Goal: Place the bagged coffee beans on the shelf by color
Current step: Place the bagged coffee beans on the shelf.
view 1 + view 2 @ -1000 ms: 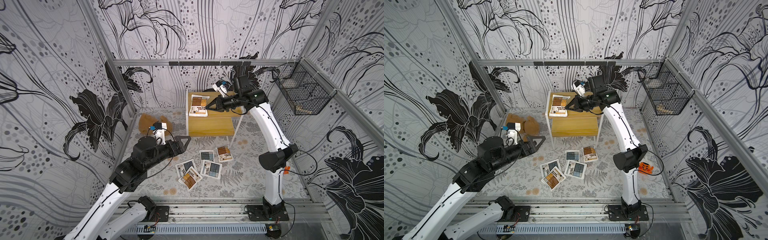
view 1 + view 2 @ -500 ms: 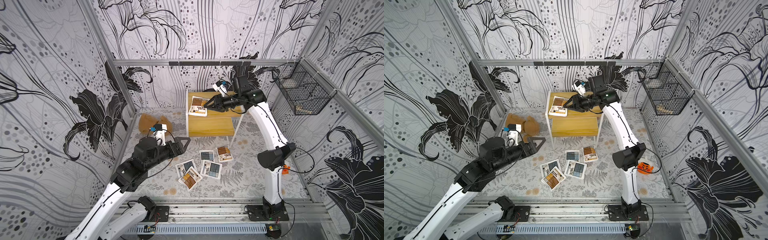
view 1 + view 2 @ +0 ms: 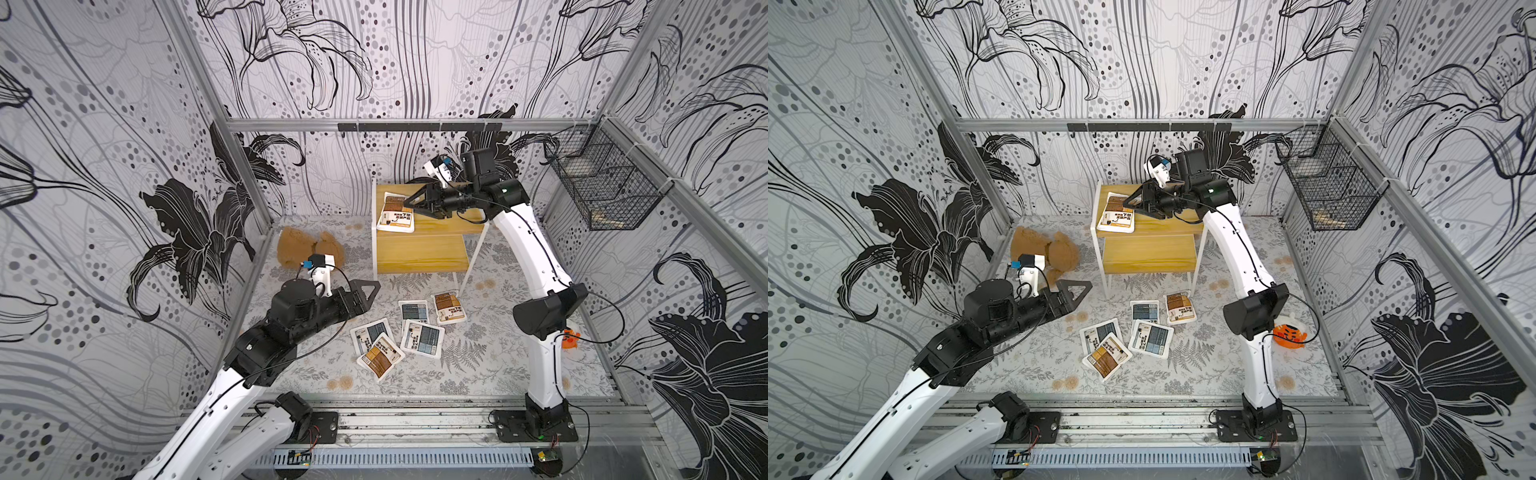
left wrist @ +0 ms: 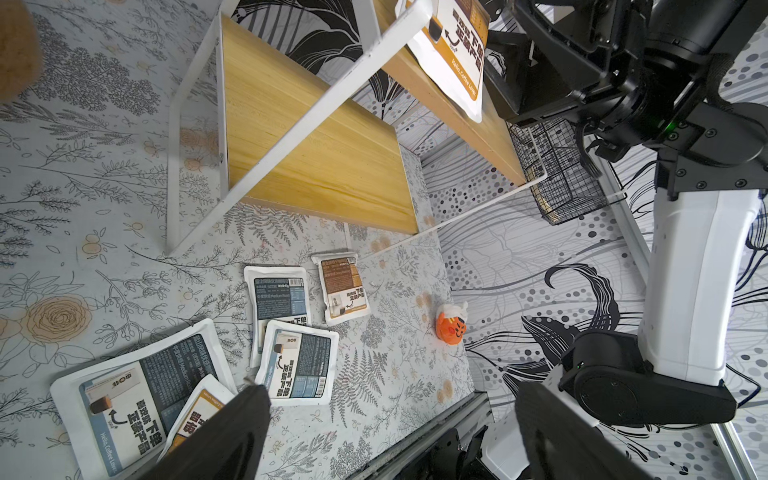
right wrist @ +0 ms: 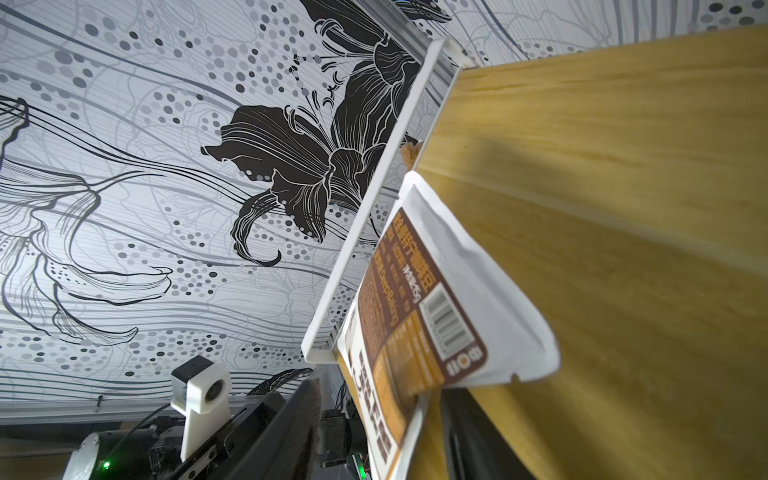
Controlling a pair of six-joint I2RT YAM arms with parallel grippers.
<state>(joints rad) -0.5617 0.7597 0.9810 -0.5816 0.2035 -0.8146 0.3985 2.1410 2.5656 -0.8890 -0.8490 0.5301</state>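
Yellow wood on a thin white frame: the shelf (image 3: 419, 253), two stepped boards, at the back of the flowered floor. On its upper board, lying flat, one brown-orange pouch (image 3: 396, 212), its near end reaching just past the board's edge in the wrist views. At the pouch's right side, toward the back, the right gripper (image 3: 409, 202), jaws parted, pinching nothing so far as the right wrist view shows. Above the floor, near the loose pouches, the left gripper (image 3: 370, 289), spread wide and empty.

Possible trouble: dragging the soft pouch off the board on pulling back, through a finger rubbing its right side. Also lifting or shifting a wrong-coloured neighbour, through the overlap among the floor pouches.

Counted: six pouches in all. One on the shelf. Five on the floor, namely three blue-grey pouches (image 3: 371, 334) (image 3: 414, 312) (image 3: 423, 337) and two brown-orange floor pouches (image 3: 380, 356) (image 3: 448, 306). One shelf, lower board bare. One teddy bear (image 3: 309, 245). One wire basket (image 3: 602, 191) on the side wall. One small orange toy (image 3: 1289, 332).
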